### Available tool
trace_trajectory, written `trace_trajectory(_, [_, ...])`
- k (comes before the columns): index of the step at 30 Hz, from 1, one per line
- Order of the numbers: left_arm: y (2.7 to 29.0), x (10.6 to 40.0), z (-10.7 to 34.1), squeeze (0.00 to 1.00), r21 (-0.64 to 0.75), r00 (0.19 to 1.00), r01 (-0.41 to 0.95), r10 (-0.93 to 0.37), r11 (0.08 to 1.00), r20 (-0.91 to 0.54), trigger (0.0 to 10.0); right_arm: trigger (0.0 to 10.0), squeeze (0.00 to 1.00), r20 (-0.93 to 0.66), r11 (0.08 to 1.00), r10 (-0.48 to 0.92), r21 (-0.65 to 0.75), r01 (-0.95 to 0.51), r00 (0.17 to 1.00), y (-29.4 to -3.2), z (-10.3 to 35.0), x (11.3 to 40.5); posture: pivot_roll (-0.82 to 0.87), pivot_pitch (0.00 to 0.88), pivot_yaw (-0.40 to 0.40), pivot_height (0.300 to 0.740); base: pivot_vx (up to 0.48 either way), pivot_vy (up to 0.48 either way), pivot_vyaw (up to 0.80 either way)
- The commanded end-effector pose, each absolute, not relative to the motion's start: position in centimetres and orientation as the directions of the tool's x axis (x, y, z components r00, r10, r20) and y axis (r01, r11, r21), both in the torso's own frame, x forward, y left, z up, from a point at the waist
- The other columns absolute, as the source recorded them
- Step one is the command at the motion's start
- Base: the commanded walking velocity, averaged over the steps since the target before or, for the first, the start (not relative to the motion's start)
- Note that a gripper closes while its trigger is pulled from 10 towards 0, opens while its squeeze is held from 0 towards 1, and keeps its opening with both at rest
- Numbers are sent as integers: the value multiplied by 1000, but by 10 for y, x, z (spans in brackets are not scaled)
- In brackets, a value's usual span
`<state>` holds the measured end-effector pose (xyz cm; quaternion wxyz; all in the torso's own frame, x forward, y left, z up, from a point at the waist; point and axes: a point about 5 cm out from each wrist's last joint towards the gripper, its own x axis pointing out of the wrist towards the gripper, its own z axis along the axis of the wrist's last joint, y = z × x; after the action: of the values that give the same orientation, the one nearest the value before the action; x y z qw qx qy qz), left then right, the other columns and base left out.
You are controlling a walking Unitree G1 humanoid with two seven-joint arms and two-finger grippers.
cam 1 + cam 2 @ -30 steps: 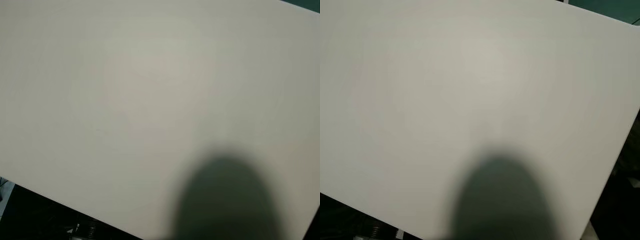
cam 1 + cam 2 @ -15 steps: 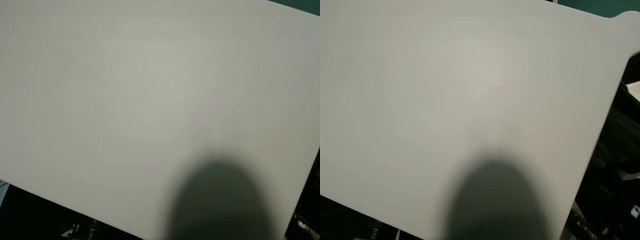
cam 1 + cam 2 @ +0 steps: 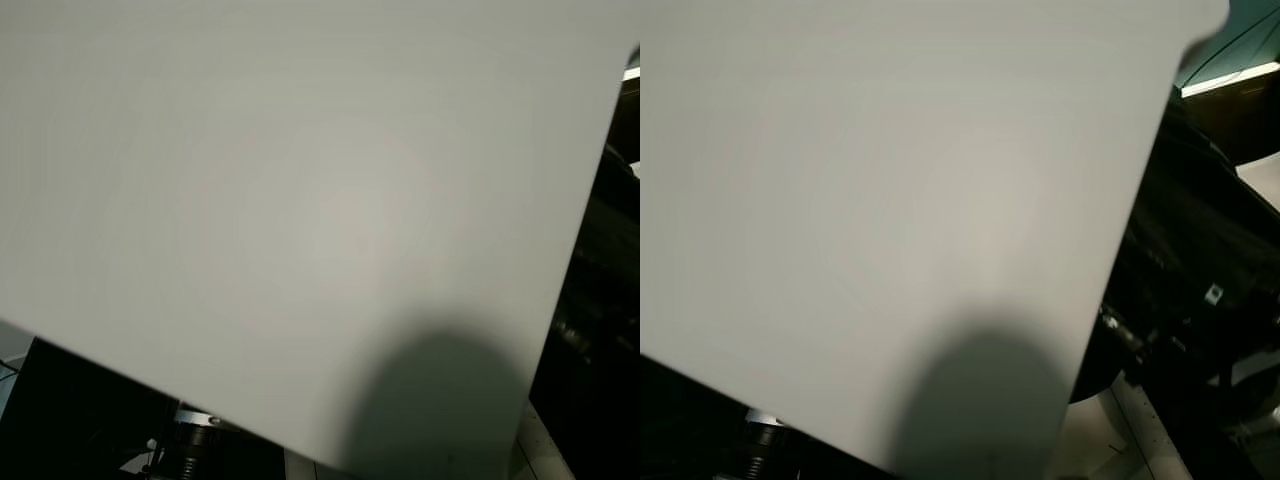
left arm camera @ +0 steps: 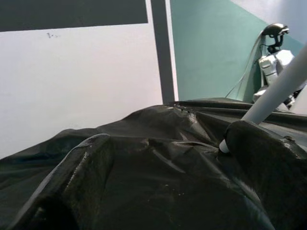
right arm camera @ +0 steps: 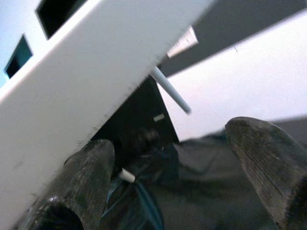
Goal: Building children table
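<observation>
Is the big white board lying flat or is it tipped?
Tipped. The white board slants across the head views, its edges running diagonally, with black sheeting showing past its right edge.

White tabletop panel (image 3: 880,200) sits tilted right up against the head camera and blocks nearly everything ahead; open room is just a strip past the panel's right edge, crowded with black plastic sheeting (image 3: 1200,260), and a dark gap under its lower-left edge. Left hand (image 4: 163,182) has fingers spread with crumpled black sheeting right in front, a white rod (image 4: 276,88) touching one finger, plain wall (image 4: 81,81) beyond. Right hand (image 5: 177,177) fingers apart, the panel's white edge (image 5: 81,81) just beside one finger, a thin white peg (image 5: 170,90) sticking out past it.
</observation>
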<state>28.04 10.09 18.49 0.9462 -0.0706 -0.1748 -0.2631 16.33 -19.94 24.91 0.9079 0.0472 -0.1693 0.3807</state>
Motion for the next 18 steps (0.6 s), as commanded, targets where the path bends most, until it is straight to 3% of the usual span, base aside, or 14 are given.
trace_trajectory(1, [106, 279, 183, 0, -31, 809, 508, -465, 861, 361, 10000, 10000, 0, 503, 620, 732, -210, -756, 460, -182, 298, 152, -113, 0, 171, 740, 0, 0, 0])
trace_trajectory(7, [103, 279, 181, 0, -38, 809, 511, -465, 859, 359, 10000, 10000, 0, 526, 679, 708, -324, -658, 471, -195, 339, 173, -116, 0, 162, 740, 0, 0, 0])
trace_trajectory(18, [101, 274, 179, 0, -37, 814, 501, -456, 865, 360, 10000, 10000, 0, 500, 858, 513, -331, -393, 698, -223, 384, 237, -85, 0, 130, 740, 0, 0, 0])
